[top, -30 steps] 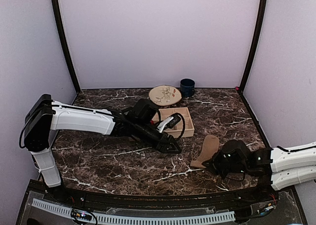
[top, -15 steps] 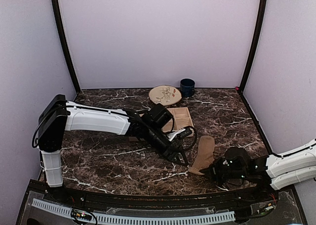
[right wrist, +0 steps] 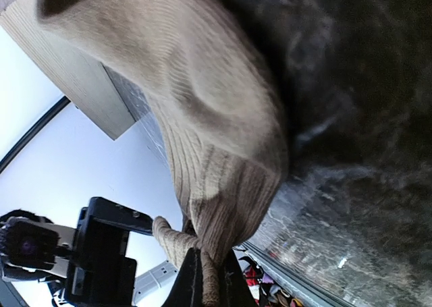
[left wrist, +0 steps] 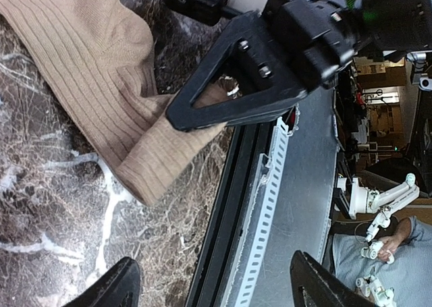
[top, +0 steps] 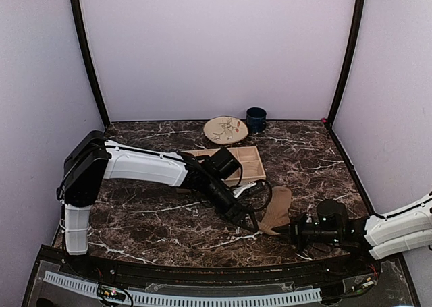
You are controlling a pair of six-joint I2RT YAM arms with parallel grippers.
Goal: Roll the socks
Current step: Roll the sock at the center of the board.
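The plain tan ribbed sock (top: 277, 208) lies on the marble table right of centre. It also shows in the left wrist view (left wrist: 88, 71) and the right wrist view (right wrist: 216, 118). My right gripper (top: 287, 229) is shut on the sock's near end, and the fabric is pinched between its jaws (right wrist: 209, 287). My left gripper (top: 251, 219) is open and empty just left of the sock's near end. Its fingertips (left wrist: 121, 287) stand wide apart above the table's front edge. The striped sock and the argyle sock are out of view.
A wooden tray (top: 248, 164) stands behind the left arm, and its corner shows in the right wrist view (right wrist: 67, 71). A patterned plate (top: 226, 129) and a dark blue mug (top: 256, 119) stand at the back. The slotted rail (left wrist: 270, 206) runs along the table's front edge.
My left arm has swung right and nearer, up to the sock's near end. My right gripper has shifted left and low, keeping hold of the sock, whose near end has moved with it.
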